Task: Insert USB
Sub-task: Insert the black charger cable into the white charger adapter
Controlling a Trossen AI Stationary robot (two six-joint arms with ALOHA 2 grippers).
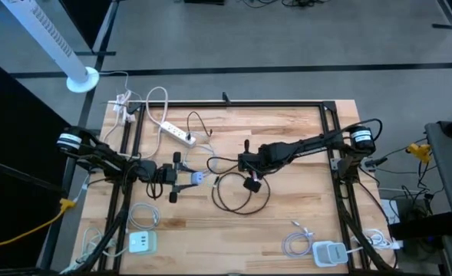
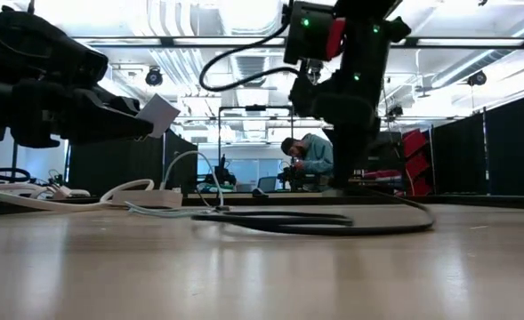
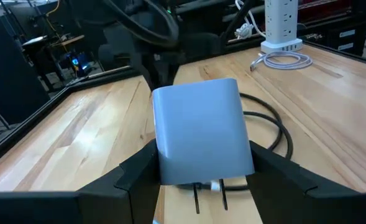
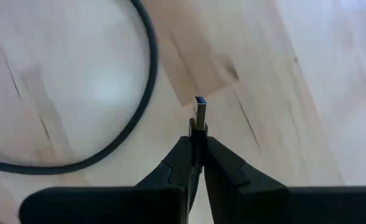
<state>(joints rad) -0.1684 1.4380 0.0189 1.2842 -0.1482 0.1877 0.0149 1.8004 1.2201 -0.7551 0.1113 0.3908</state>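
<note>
From above, the left tool held the pale blue wall charger over the table, its fingers spread wide to either side of the block. The right tool sat just beside it, toward the table's right side, low over the black cable loop. Taking the charger as the landmark, the USB plug lay to its right, near but not touching; the two arms met roughly head-on along the table's long direction.

At table height, the charger showed as a pale tilted corner jutting from the left tool's dark bulk. The right arm hung well to the right of it with the cable coiled on the table below. The plug itself could not be made out here.

From the left wrist, the charger stood clamped between the two wide-set fingers, its metal prongs pointing back toward the wrist, so its far face was the one turned toward the other arm. Whether a socket sat in that face could not be seen.

From the right wrist, the fingers were pinched shut on the USB plug, whose metal tip stuck straight out past the fingertips, along the tool's own axis. The charger was out of this view, so I judged the plug not yet lined up with it.
</note>
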